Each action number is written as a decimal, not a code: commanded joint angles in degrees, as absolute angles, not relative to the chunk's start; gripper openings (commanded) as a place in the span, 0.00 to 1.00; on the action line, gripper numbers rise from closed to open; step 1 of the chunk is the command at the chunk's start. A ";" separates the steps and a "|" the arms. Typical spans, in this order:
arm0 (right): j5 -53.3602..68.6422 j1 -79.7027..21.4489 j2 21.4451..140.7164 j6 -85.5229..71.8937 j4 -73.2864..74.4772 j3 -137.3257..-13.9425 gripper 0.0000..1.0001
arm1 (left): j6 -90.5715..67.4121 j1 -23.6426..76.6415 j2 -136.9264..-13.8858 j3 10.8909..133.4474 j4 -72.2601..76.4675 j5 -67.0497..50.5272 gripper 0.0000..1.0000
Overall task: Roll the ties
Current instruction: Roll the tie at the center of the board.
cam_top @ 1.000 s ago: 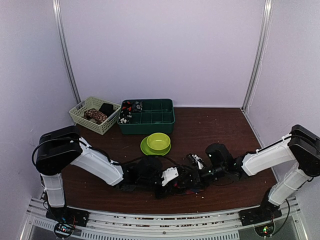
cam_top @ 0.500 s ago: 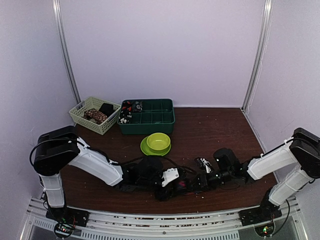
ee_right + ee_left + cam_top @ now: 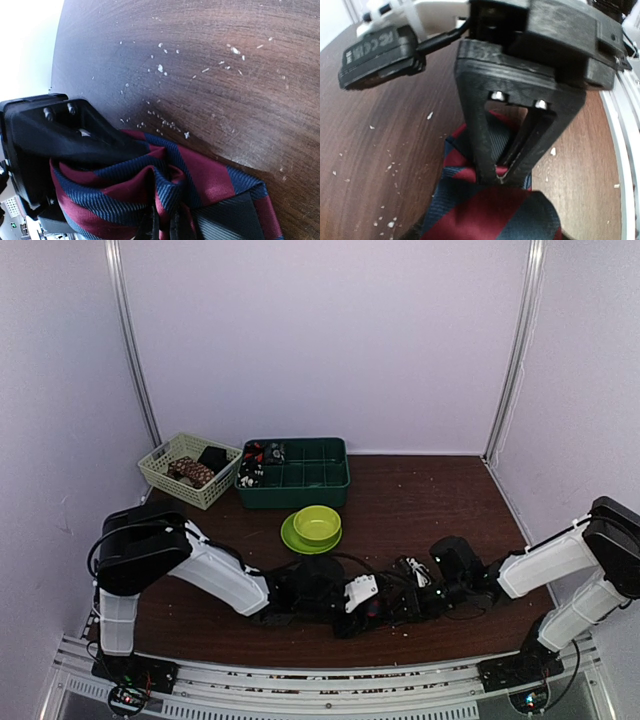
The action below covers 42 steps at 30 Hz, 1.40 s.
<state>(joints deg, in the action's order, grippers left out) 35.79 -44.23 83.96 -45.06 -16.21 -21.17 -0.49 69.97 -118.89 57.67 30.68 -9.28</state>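
Observation:
The red and navy striped tie point(image 3: 200, 172) lies bunched on the brown table between my two grippers, which meet nose to nose at the front centre. In the top view the tie point(image 3: 383, 612) is almost hidden under them. My right gripper point(image 3: 162, 227) is shut on a fold of the tie. The left wrist view shows its fingertips point(image 3: 502, 176) pinched together on the fabric point(image 3: 485, 210). My left gripper point(image 3: 142, 147) is about half open inside the bunched tie, which wraps over it. In the top view the left gripper point(image 3: 372, 608) and the right gripper point(image 3: 395, 606) almost touch.
A lime-green bowl point(image 3: 317, 523) sits on a green plate point(image 3: 296, 539) just behind the grippers. A dark green divided tray point(image 3: 300, 496) and a cream basket point(image 3: 158, 472) holding rolled items stand at the back left. White crumbs dot the table.
Both grippers have shifted to the right together, still joined at the tie. The left arm has stretched further toward the centre and the right arm has drawn back.

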 commanded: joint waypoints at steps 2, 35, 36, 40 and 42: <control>32.27 -43.87 84.34 -42.96 -6.67 -20.49 0.05 | -0.19 70.31 -120.46 57.67 32.47 -11.40 0.39; 33.79 -44.41 83.08 -42.67 -4.86 -24.66 0.00 | -3.21 70.31 -119.09 57.65 25.84 -11.57 0.41; 33.51 -43.81 82.96 -42.03 -4.65 -23.96 0.00 | -3.40 70.36 -119.05 57.63 26.44 -11.54 0.43; 32.18 -41.42 83.14 -38.78 -2.87 -22.25 0.00 | -4.55 70.31 -119.54 58.52 28.28 -11.79 0.49; 32.08 -40.79 83.14 -37.80 -2.84 -21.38 0.00 | -4.96 70.31 -120.13 59.41 28.72 -11.89 0.51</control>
<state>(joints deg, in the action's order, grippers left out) 38.48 -42.70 81.34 -41.93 -10.46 -25.34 -3.57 69.93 -118.72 57.82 28.88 -11.16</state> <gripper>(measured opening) 0.020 0.492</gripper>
